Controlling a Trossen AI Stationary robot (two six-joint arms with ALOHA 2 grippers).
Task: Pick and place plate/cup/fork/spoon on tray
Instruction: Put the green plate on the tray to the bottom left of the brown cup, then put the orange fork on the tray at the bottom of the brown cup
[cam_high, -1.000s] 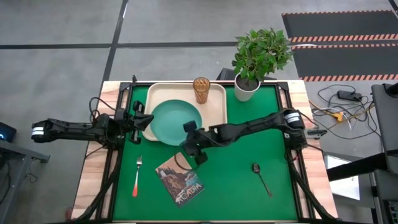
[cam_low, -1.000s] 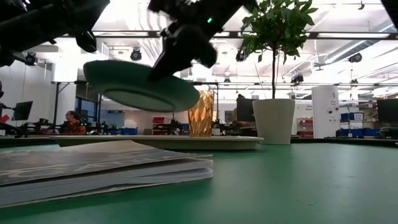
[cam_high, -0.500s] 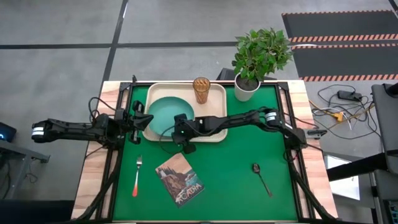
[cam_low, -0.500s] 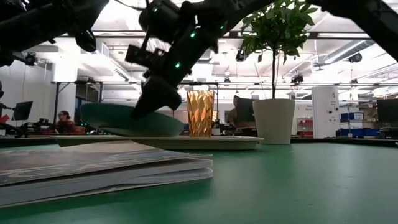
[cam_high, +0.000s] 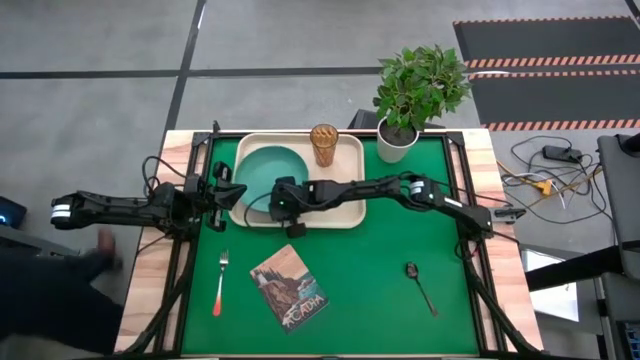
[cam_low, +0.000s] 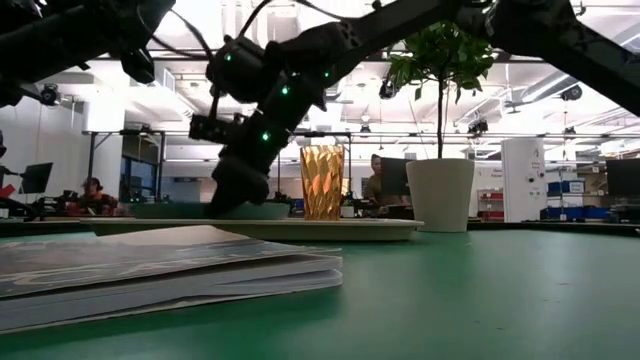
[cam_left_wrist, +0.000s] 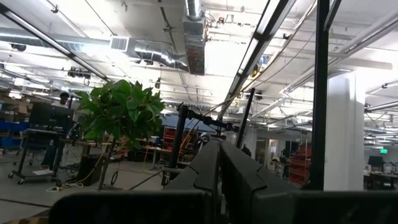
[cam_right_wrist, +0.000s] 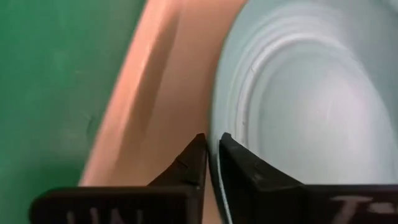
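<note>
Fork (cam_high: 220, 281) and spoon (cam_high: 420, 286) are lying on mat, nr front edge, well apart. R gripper (cam_high: 287, 208) is pinching plate (cam_high: 260, 178) rim, plate sitting flat in tray (cam_high: 344, 197). Cup (cam_high: 323, 144) is standing at tray's far edge. L gripper (cam_high: 228, 192) is waiting beside tray, fingers closed.

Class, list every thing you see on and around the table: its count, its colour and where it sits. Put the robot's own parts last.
Tray: one, cream, far side of the mat.
Plate: one, teal, on the tray's left part.
Cup: one, amber, on the tray's far edge.
Fork: one, orange handle, near left of the mat.
Spoon: one, dark, near right.
Booklet: one, near middle.
Plant: one, white pot, far right.
Mat: one, green.
Right claw: shut on the plate's rim.
Left claw: by the tray's left edge.
</note>
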